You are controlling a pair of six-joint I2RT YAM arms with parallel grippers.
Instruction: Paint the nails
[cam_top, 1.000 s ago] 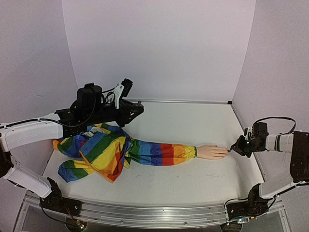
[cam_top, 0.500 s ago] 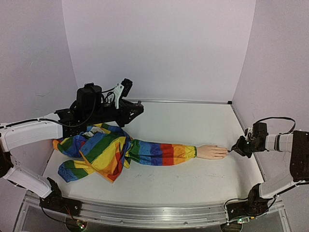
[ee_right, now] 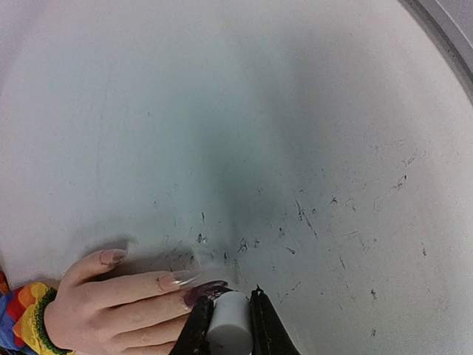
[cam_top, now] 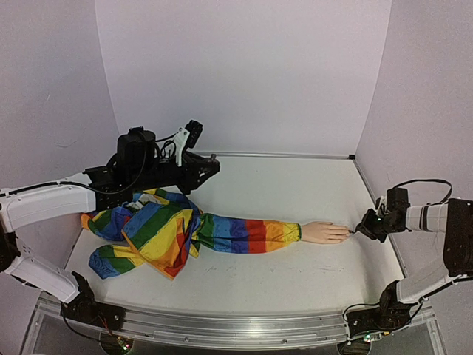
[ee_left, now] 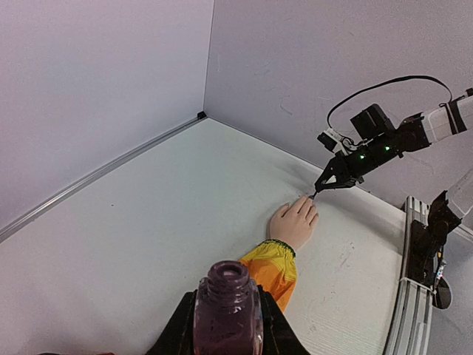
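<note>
Right claw (ee_right: 227, 310) clamps a white brush handle (ee_right: 226, 330), bristles hidden, apparently touching a dark-painted nail (ee_right: 207, 291).

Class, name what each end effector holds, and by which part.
Left end effector: open polish bottle, by its body. Right end effector: brush, by its white cap.

From above, the nails (cam_top: 346, 234) are too small to tell apart. The right wrist view cuts off the mannequin hand (ee_right: 111, 310) and white cap (ee_right: 227, 322) at its bottom edge; the left wrist view cuts off the polish bottle (ee_left: 228, 310)
</note>
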